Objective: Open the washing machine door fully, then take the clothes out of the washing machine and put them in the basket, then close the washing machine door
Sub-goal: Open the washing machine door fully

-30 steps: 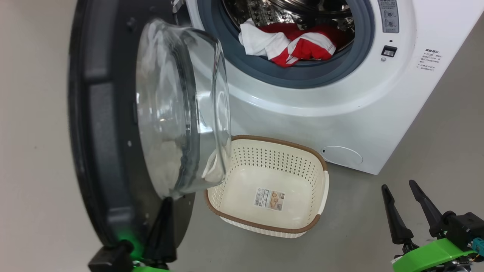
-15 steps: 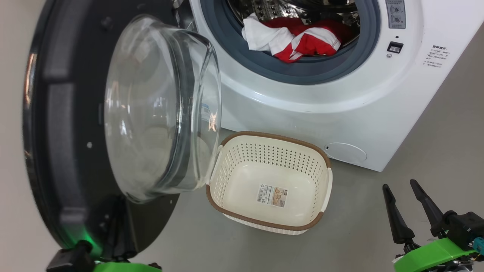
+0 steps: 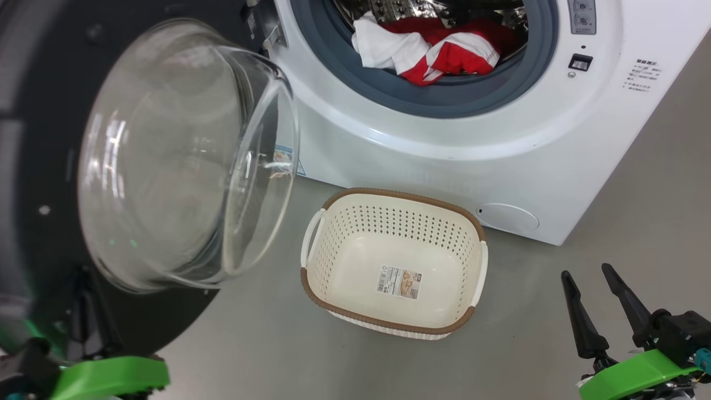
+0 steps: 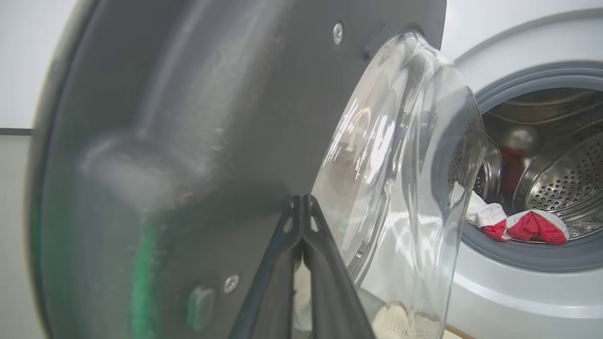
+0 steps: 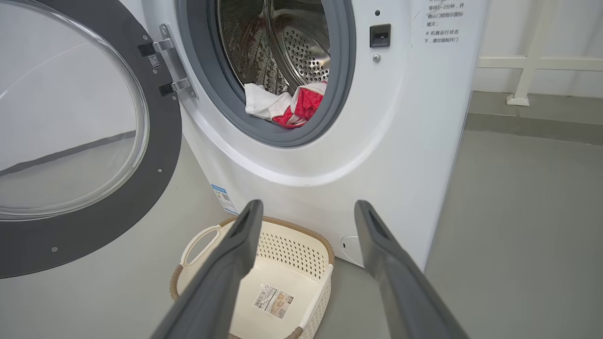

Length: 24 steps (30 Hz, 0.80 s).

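The washing machine (image 3: 444,144) stands with its door (image 3: 33,166) swung out to the left, the clear glass bowl (image 3: 183,155) bulging toward me. Red and white clothes (image 3: 427,53) lie at the drum's mouth on the grey rubber ring. On the floor in front of the machine sits the cream basket (image 3: 389,195), holding just a paper label. My left gripper (image 4: 301,200) is shut, its tips against the door's dark inner face beside the glass. My right gripper (image 3: 586,272) hangs open at the lower right, holding nothing. The right wrist view shows its fingers (image 5: 235,254) spread above the basket (image 5: 301,227), clothes (image 5: 287,106) beyond.
Grey floor lies all round the machine. A small round flap (image 3: 508,218) sits low on the machine's front, and a latch socket (image 3: 579,61) lies right of the drum opening. A white rail frame (image 5: 523,70) stands by the wall to the machine's right.
The door has swung further open to the left, and my left gripper has gone left with it against its inner face. The right gripper has stayed put.
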{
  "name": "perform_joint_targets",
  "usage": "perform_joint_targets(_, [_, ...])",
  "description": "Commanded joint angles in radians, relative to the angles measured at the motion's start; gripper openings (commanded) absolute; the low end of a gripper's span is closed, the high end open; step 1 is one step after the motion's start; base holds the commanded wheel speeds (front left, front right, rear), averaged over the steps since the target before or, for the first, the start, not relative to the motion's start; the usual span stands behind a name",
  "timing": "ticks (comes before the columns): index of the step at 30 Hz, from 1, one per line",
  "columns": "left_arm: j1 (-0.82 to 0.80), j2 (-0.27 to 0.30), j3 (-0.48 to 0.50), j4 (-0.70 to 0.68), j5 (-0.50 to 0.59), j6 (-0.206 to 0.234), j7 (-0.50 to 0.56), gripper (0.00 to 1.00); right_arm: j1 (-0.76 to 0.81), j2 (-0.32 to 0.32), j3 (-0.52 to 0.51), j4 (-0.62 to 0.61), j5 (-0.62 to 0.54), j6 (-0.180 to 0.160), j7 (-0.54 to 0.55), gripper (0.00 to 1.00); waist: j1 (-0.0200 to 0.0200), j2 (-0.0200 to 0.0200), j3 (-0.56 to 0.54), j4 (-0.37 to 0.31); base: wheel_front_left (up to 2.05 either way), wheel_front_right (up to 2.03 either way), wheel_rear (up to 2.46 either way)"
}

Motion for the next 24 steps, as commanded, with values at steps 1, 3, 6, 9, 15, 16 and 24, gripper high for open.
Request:
perform_joint_targets(1, [-0.048,0.022,0.078,-0.006,0.017,-0.004,-0.012,0.0,-0.031,-0.022,0.026,-0.026,-0.004,0.006,-0.009,1.0,0.0,0.0,0.007,-0.004,0.0,0.0,0.0])
perform_joint_targets(3, [-0.067,0.022,0.111,0.007,0.034,-0.012,-0.012,0.0,-0.034,-0.026,0.027,-0.027,-0.003,0.006,-0.009,1.0,0.0,0.0,0.012,-0.006,0.0,0.0,0.0])
perform_joint_targets(6, [-0.097,0.027,0.161,0.03,0.054,-0.026,-0.012,0.0,-0.038,-0.033,0.028,-0.029,-0.002,0.006,-0.009,1.0,0.0,0.0,0.019,-0.01,0.0,0.0,0.0])
perform_joint_targets(9, [-0.134,0.038,0.199,0.062,0.072,-0.046,-0.012,0.0,-0.04,-0.04,0.028,-0.03,-0.001,0.006,-0.009,1.0,0.0,0.0,0.028,-0.014,0.0,0.0,0.0])
perform_joint_targets(15, [-0.204,0.065,0.282,0.128,0.088,-0.07,-0.012,0.0,-0.051,-0.053,0.037,-0.03,0.002,0.006,-0.009,1.0,0.0,0.0,0.044,-0.025,0.0,0.0,0.0])
perform_joint_targets(16, [-0.216,0.069,0.296,0.139,0.092,-0.074,-0.012,0.0,-0.053,-0.056,0.039,-0.03,0.002,0.006,-0.009,1.0,0.0,0.0,0.048,-0.027,0.0,0.0,0.0])
perform_joint_targets(24, [-0.307,0.108,0.389,0.236,0.136,-0.102,-0.012,0.0,-0.064,-0.075,0.042,-0.037,0.004,0.006,-0.009,1.0,0.0,0.0,0.077,-0.04,0.0,0.0,0.0])
